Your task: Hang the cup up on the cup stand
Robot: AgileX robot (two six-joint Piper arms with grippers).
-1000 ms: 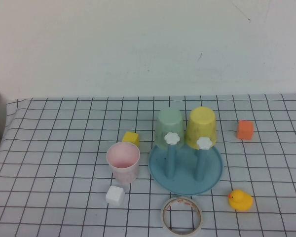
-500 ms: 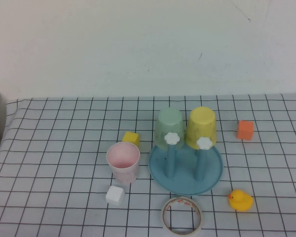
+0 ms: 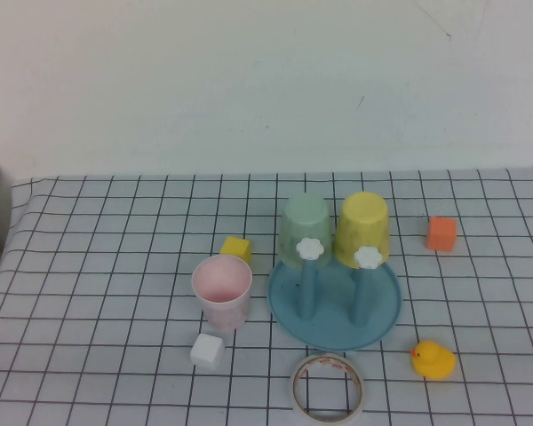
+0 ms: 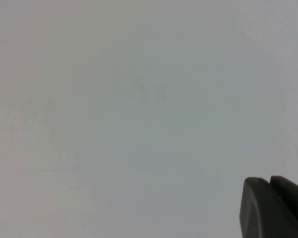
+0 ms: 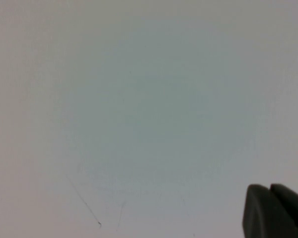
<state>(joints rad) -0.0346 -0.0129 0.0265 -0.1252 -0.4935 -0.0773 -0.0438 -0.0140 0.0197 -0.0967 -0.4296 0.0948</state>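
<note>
Gridded cloth [image 3: 107,266] covers your table. Nearest you lies the tape roll [image 3: 329,388]; the cup [image 3: 221,291] stands upright, just left of the cup stand [image 3: 334,306], whose rear pegs carry inverted green [image 3: 305,228] and yellow [image 3: 363,227] cups. Left gripper [image 4: 274,207] and right gripper [image 5: 275,210] face a blank wall, showing a dark corner each; their jaws are shut.

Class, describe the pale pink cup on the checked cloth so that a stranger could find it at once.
Start at the light blue round cup stand, which carries an upturned mint-green cup and yellow cup. Just to its left stands the pale pink speckled plastic cup, between a yellow block and a white block. It alone stands mouth up on the cloth. Neither the left gripper nor the right gripper is near it.
</note>
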